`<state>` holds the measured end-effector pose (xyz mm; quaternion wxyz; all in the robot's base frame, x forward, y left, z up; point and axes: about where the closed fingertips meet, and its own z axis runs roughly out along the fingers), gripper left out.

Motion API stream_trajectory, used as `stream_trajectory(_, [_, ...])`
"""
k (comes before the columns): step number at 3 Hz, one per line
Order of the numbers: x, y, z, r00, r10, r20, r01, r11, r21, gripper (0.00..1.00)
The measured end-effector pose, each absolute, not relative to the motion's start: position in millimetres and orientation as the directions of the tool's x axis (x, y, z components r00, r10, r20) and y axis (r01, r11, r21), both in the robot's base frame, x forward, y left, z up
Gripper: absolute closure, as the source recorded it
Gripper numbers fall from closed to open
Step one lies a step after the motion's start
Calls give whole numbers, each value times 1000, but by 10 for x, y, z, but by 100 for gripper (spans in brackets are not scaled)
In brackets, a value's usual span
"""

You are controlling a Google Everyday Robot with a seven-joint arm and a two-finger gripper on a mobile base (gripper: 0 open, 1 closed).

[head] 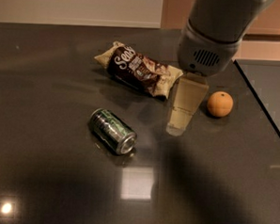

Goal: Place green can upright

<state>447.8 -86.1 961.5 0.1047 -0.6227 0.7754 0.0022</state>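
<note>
A small dark green metal drink can (112, 131) lies on its side on a dark glossy tabletop (42, 179), so it has not yet been stood up. The robot's tan gripper (177, 126) hangs to the right of the can, apart from it, likely approaching, and holds nothing. Whether it is open or closed cannot be told. A crumpled brown snack bag (140, 70) lies behind the can.

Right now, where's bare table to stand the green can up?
Widest bare patch: table left of the green can, which lies on its side. Also the near strip in front of it. Crowded: the gripper hangs between snack bag and orange, right of the can.
</note>
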Motion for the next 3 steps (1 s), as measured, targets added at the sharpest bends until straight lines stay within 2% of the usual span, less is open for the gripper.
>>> stream_trajectory(1, [4508, -364, 9548, -229, -961, -153, -965, 245, -95, 0])
stream_trajectory(3, [4646, 220, 9343, -310, -942, -131, -945, 320, -62, 0])
